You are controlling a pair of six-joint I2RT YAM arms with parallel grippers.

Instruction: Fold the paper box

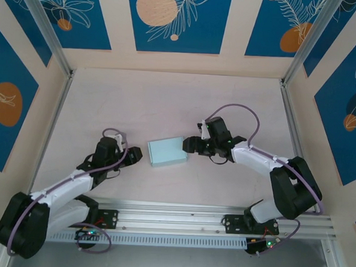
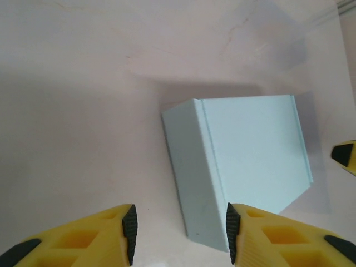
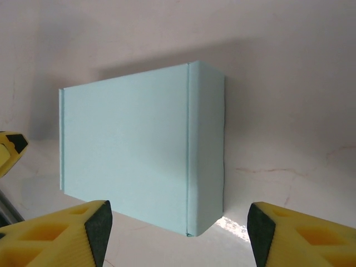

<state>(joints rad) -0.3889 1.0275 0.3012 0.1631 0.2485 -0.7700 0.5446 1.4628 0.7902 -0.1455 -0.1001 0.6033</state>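
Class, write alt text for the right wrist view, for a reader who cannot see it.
A closed pale-blue paper box lies on a pale table. In the foreground, the two yellow, black-padded fingers of the right gripper stand wide apart, not closed on the box.

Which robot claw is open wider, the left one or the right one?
The right gripper: its jaws stand farther apart than those of the left gripper. Both are open, neither holding the paper box.
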